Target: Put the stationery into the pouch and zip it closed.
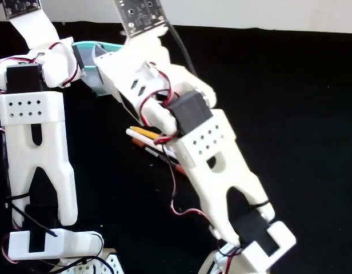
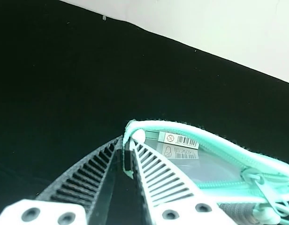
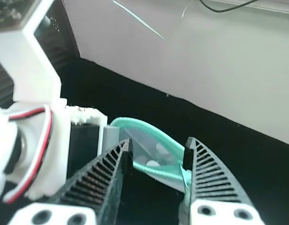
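Evidently soft and floppy, the clear plastic pouch with teal fabric trim (image 2: pixel 205 161) is at the back of the black table (image 1: pixel 290 114), one corner pinched in the left gripper (image 2: pixel 129 140). The right gripper (image 3: pixel 158 143) stands parted astride its zip rim, not gripping it. The slim pens and pencils (image 1: pixel 146 137) lie nearby, beside that arm.

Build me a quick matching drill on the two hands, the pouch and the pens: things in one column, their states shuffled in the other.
Things:
1. left hand
2. right hand
3. pouch
4. pens

States:
A. lying on the black table, outside the pouch
B. open, straddling the pouch's rim
C. teal-trimmed with clear sides
D. shut on the pouch's corner

Pairs: 1-D, 2-B, 3-C, 4-A.
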